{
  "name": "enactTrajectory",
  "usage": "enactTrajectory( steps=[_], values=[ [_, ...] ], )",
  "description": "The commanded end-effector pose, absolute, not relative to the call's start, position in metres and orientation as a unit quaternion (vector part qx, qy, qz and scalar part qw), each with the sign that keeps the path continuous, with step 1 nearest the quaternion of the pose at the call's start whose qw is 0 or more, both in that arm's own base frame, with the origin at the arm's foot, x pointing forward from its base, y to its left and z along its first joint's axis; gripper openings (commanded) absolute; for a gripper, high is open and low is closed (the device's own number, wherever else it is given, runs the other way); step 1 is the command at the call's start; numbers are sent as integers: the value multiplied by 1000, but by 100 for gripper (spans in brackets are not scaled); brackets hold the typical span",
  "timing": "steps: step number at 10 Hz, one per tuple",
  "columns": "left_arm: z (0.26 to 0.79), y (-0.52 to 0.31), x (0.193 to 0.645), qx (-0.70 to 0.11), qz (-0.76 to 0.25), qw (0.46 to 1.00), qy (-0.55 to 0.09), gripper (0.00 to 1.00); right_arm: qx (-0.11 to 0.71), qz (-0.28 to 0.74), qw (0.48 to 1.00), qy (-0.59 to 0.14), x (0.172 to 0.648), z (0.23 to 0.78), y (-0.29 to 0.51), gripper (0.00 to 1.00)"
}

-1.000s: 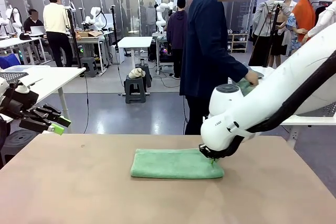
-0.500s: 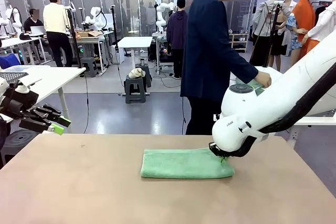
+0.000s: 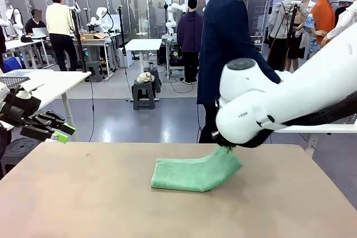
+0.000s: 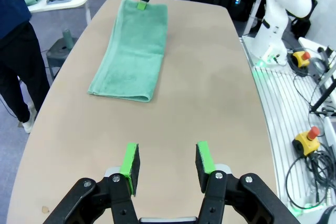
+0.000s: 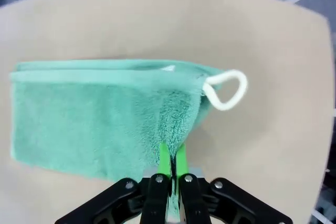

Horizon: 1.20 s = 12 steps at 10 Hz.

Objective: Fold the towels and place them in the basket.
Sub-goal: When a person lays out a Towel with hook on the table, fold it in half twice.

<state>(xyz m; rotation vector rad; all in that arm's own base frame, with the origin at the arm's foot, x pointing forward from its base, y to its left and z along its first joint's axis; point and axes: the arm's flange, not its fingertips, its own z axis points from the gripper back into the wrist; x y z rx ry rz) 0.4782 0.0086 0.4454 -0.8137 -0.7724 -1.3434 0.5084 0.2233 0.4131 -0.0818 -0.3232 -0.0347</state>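
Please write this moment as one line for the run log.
step: folding | right gripper: shut on towel, one end raised off table | left gripper: open, empty, apart from towel

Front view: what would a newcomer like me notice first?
The folded mid-green terry towel in the middle of the tan table, one end raised, pinched by the right end effector of a big white arm. Beyond the far edge stands a person in a dark blue jacket.

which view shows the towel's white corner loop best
Right wrist view: the white loop lies large at the far right corner of the green towel. Left wrist view shows it tiny, far off; in front the right arm covers it.
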Motion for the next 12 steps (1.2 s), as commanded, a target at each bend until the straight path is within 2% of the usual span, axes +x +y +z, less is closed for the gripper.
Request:
enactTrajectory(
  steps=[1, 4, 7, 10, 12],
  values=[
    [447, 10, 478, -360, -592, 636, -341, 56, -63, -40, 988, -133, 519, 427, 284, 0],
    [447, 10, 478, -360, -592, 636, -341, 56, -91, -34, 987, -125, 553, 429, 364, 0],
    [447, 10, 478, -360, -592, 636, -341, 56, -33, -56, 994, -90, 588, 401, 415, 0],
    [447, 10, 478, -360, -592, 636, -341, 56, 0, -37, 998, -53, 584, 383, 437, 0],
    [447, 10, 478, -360, -592, 636, -341, 56, -16, -14, 999, -33, 577, 372, 441, 0]
  ],
)
